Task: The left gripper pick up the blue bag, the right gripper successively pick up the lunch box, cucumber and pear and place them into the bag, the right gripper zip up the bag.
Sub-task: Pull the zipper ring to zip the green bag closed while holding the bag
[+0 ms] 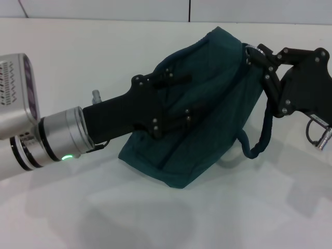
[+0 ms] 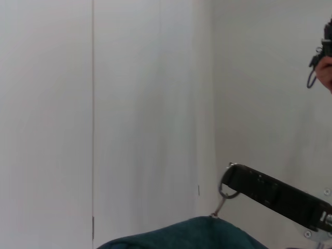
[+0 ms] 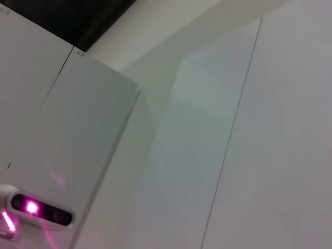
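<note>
The left claw (image 1: 179, 98) is closing on the upper side of the blue bag (image 1: 207, 129), which is tilted above the white table (image 1: 78, 62), while the right claw (image 1: 254, 54) pinches the ring zipper pull (image 2: 226, 193) at the bag's top corner.

Matt ribbed cloth blue bag (image 1: 207, 104)

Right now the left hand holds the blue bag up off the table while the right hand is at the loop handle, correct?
Not quite. The left hand is still open and does not hold the blue bag up, and the right hand is at the ring zipper pull, not the loop handle, as the head view shows.
</note>
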